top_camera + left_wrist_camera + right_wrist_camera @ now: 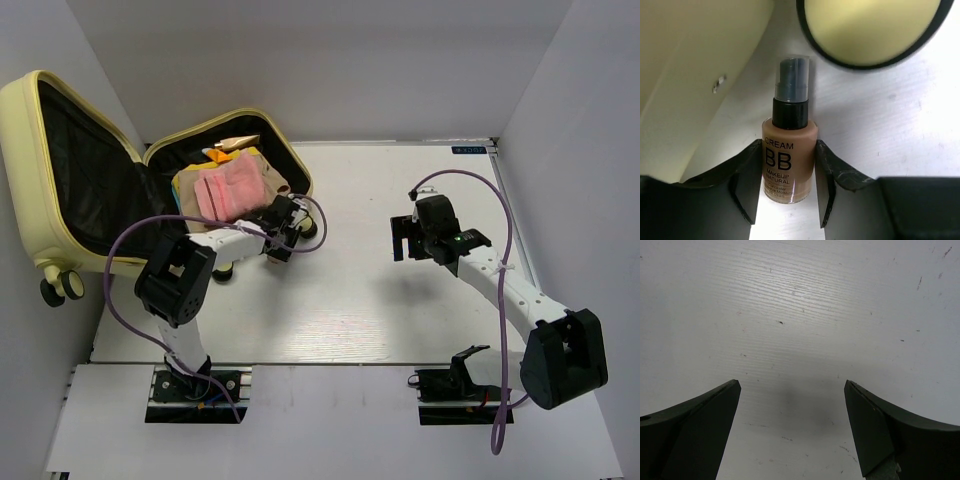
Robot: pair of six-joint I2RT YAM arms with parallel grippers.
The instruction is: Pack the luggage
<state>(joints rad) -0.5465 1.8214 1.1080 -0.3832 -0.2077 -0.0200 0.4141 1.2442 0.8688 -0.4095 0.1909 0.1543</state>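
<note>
The pale yellow luggage lies open at the far left of my desk, its black-lined lid leaning upright.

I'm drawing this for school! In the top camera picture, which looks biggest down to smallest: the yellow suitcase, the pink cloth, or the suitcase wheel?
Largest to smallest:
1. yellow suitcase
2. pink cloth
3. suitcase wheel
The gaps are clear, so there are no ties.

The luggage shell on one side and its wheel ahead crowd the BB cream bottle; open table lies under the right gripper
</note>
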